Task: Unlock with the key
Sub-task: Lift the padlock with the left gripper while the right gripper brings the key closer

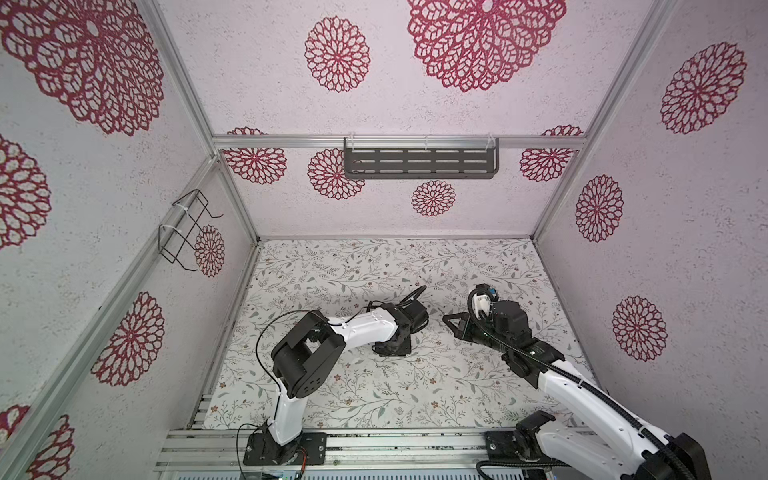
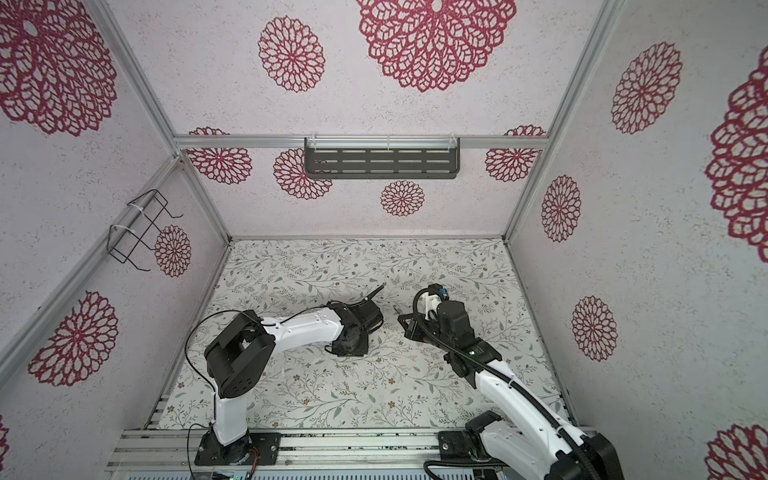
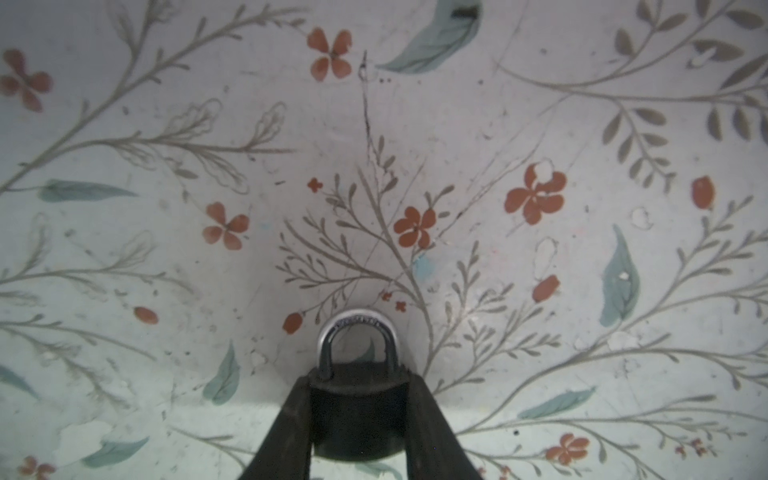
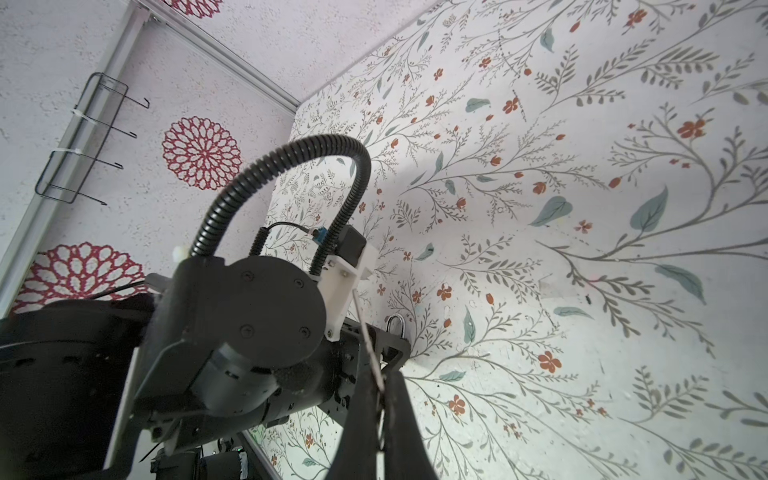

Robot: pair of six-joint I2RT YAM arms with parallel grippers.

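- The left gripper [image 3: 358,377] is clamped on a black padlock [image 3: 357,415], with one finger against each side of its body. It is held low over the floral tabletop [image 3: 498,124].
- The silver shackle [image 3: 356,332] is closed and points away from the wrist, so the lock appears not yet opened.
- The right gripper [image 4: 380,382] is pinched tight on a thin metal strip, most likely the key [image 4: 368,340] seen edge-on, angled toward the padlock.
- In both top views the grippers sit near each other at mid-table, and the left arm hides the padlock.
- Likely reason: one arm steadies the lock so the other can insert and turn the key. The keyhole is out of sight.
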